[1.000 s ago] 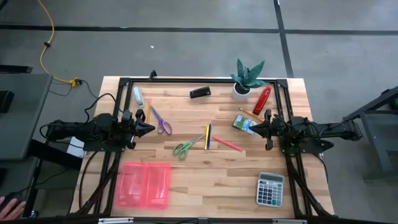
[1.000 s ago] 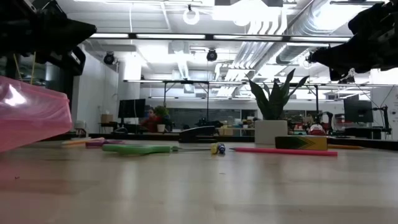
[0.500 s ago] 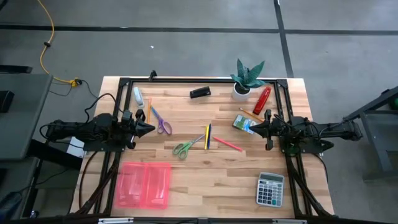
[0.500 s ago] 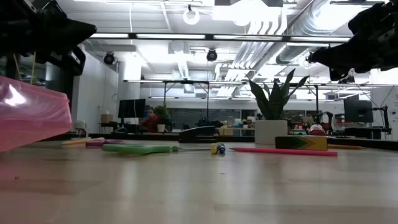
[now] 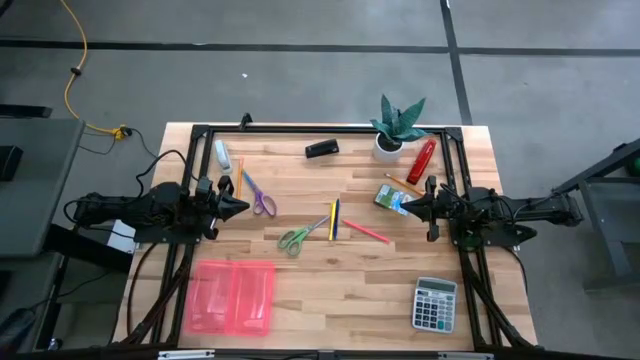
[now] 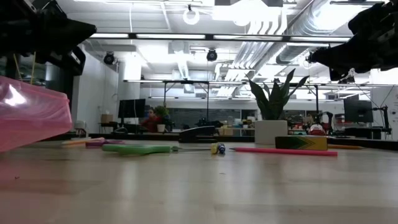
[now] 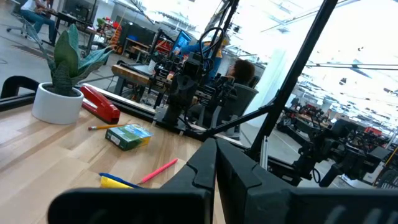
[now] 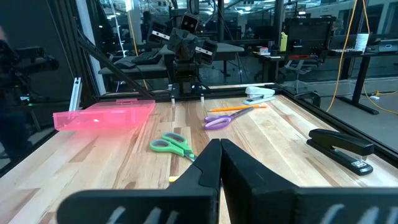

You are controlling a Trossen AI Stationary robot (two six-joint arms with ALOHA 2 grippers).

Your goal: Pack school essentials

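Note:
Purple-handled scissors [image 5: 261,200] and green-handled scissors [image 5: 296,238] lie flat on the wooden table [image 5: 330,280]. A yellow and a blue pencil [image 5: 334,218] lie side by side at mid-table, with a red pencil [image 5: 368,232] to their right. An orange pencil [image 5: 403,183] and a small green-blue box [image 5: 390,197] lie further right. My left gripper [image 5: 243,207] hovers shut at the table's left, pointing right, beside the purple scissors. My right gripper [image 5: 404,208] hovers shut at the right, pointing left, over the near edge of the box. Neither touches anything.
A pink see-through case [image 5: 231,296] lies at the near left and a grey calculator [image 5: 435,304] at the near right. At the far edge stand a black stapler [image 5: 321,149], a potted plant [image 5: 397,125], a red oblong object [image 5: 422,160] and a white item [image 5: 221,154].

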